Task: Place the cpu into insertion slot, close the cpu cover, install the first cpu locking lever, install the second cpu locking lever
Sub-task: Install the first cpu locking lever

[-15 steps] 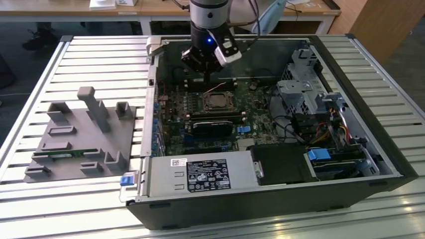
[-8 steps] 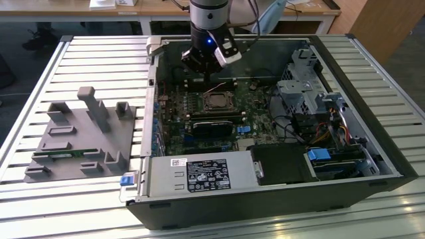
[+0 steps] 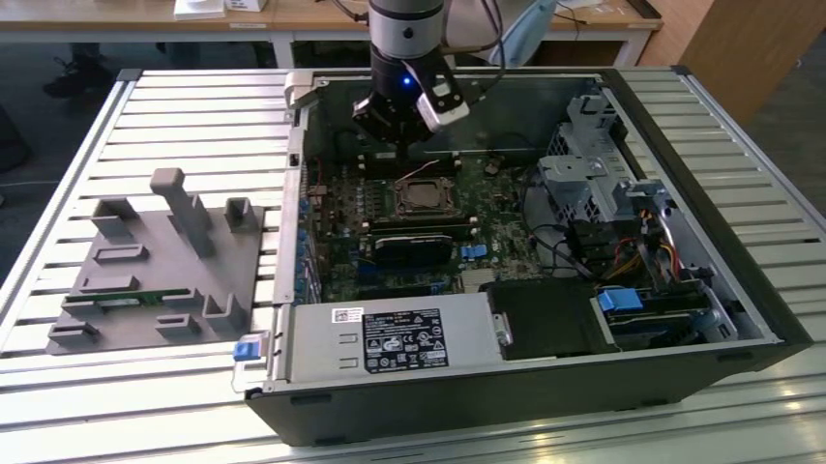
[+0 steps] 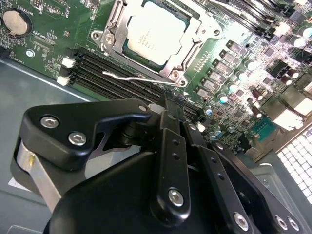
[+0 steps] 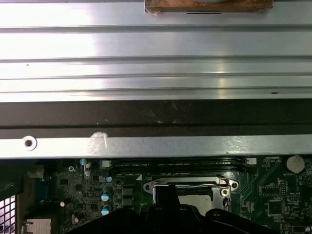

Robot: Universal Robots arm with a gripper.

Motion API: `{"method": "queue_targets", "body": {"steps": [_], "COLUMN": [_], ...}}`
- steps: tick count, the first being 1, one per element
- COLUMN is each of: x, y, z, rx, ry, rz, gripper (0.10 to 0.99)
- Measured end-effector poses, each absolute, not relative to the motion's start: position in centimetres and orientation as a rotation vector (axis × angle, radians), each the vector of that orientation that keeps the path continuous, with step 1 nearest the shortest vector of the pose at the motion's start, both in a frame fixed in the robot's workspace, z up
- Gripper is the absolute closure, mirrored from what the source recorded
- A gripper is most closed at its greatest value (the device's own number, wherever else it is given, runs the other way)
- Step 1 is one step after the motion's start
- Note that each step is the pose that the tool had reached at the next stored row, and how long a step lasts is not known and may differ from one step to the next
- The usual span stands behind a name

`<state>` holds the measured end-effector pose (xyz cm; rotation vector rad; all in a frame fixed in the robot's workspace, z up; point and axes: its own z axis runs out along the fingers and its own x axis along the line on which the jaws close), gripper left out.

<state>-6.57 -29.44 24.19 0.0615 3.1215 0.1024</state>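
Note:
The cpu (image 4: 155,30), a pale silvery square, lies in the insertion slot (image 4: 207,33) on the green motherboard (image 4: 44,44). The cpu cover (image 4: 141,61), a silvery frame, lies flat around it. A thin wire locking lever (image 4: 131,76) slants up from one side of the socket, out over the black memory slots. My gripper (image 4: 171,105) hangs just above that side with its black fingers together and nothing between them. In the exterior view the gripper (image 3: 398,145) is inside the open computer case, just behind the socket (image 3: 424,198). The first wrist view has the fingertip (image 5: 168,191) over the cover (image 5: 185,183).
The open case (image 3: 722,319) encloses the board, with a drive cage (image 3: 587,184) and cables on the exterior view's right and a grey labelled power supply (image 3: 387,338) at the front. A grey fixture block (image 3: 155,261) stands on the slatted table at the exterior view's left. The case wall (image 5: 156,146) is close behind the socket.

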Motion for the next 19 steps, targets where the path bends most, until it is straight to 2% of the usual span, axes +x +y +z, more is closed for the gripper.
{"method": "queue_targets", "body": {"steps": [19], "x": [-6.57], "y": [-29.44], "z": [23.73], "rx": [0.062], "ry": [3.122], "rz": [0.102], "gripper": [0.980]}}
